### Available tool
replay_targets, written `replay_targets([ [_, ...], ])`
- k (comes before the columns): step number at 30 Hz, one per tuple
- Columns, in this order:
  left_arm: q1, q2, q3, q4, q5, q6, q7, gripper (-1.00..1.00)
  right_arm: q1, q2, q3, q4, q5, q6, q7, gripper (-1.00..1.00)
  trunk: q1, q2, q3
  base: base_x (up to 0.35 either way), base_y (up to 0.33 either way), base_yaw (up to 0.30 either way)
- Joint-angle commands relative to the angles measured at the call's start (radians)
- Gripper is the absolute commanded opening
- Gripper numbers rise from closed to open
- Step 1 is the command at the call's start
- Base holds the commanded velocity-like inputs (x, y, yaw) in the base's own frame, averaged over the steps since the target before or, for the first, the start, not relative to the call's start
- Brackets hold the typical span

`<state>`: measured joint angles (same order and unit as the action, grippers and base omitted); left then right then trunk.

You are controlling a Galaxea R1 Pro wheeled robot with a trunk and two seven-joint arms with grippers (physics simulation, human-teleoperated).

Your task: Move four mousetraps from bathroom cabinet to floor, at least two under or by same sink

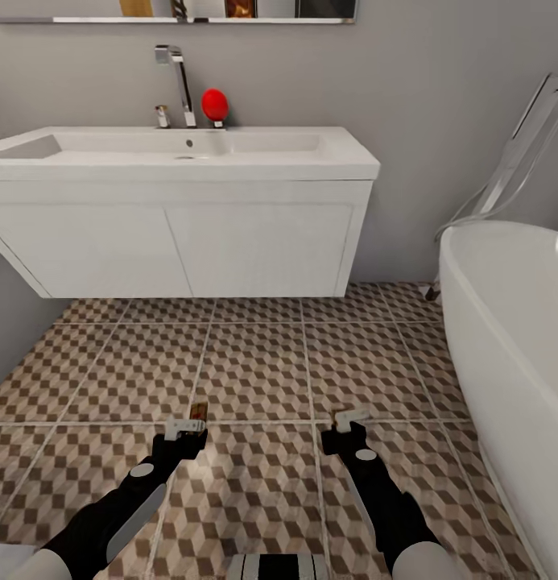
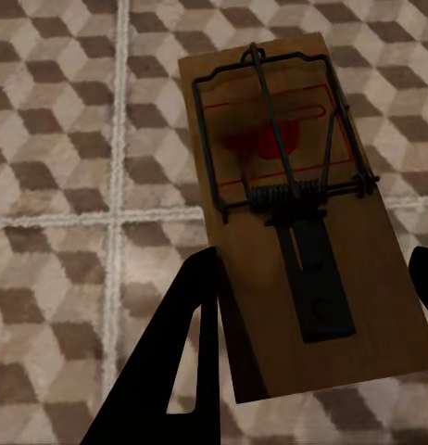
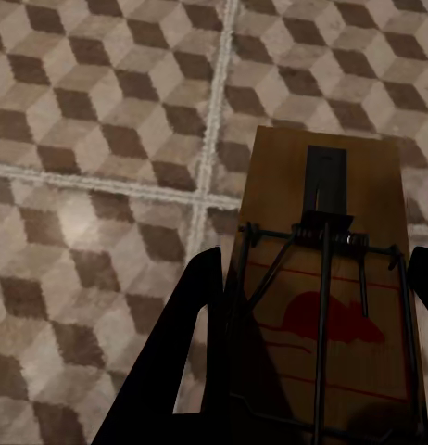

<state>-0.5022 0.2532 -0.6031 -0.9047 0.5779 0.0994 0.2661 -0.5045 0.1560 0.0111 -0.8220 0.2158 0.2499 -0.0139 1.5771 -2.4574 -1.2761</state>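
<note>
Over the cube-patterned bathroom floor (image 1: 254, 362), both arms hold a mousetrap. My left gripper (image 1: 188, 428) is shut on a tan wooden mousetrap (image 1: 199, 408); the left wrist view shows that mousetrap (image 2: 288, 204), with its dark wire and red mark, between the black fingers (image 2: 177, 371) of the gripper (image 2: 311, 269). My right gripper (image 1: 349, 425) is shut on a second mousetrap (image 3: 321, 297), seen in the right wrist view above the tiles, in the gripper (image 3: 316, 269). Ahead is the white sink (image 1: 182, 153) on its two-door vanity (image 1: 254, 250). The cabinet is in view.
A white bathtub (image 1: 512, 322) fills the right side, with chrome pipes (image 1: 512, 169) behind it. On the sink's back edge stand a tall chrome tap (image 1: 178, 80) and a red round object (image 1: 215, 105). Grey walls close the back and left. Open tiles lie under the vanity.
</note>
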Motion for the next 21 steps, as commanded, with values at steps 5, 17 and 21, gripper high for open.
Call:
replay_targets([
  [5,-0.001,0.001,-0.006,-0.002,0.005,0.003,0.01,-1.0,0.0,0.0,0.001,-0.002,0.009,0.007,-0.001,-1.0,0.019,-0.036,-0.025,0.0,0.0,0.0],
  [17,-0.001,0.001,-0.006,-0.005,0.005,-0.001,0.01,-1.0,0.0,0.0,0.0,-0.003,0.01,0.004,-0.001,-1.0,0.027,-0.045,-0.079,0.0,0.0,0.0],
  [21,-0.001,0.001,-0.004,-0.008,0.005,-0.004,0.01,-1.0,0.0,-0.002,0.012,-0.028,0.01,-0.026,0.003,-1.0,0.027,-0.045,-0.08,0.0,0.0,0.0],
])
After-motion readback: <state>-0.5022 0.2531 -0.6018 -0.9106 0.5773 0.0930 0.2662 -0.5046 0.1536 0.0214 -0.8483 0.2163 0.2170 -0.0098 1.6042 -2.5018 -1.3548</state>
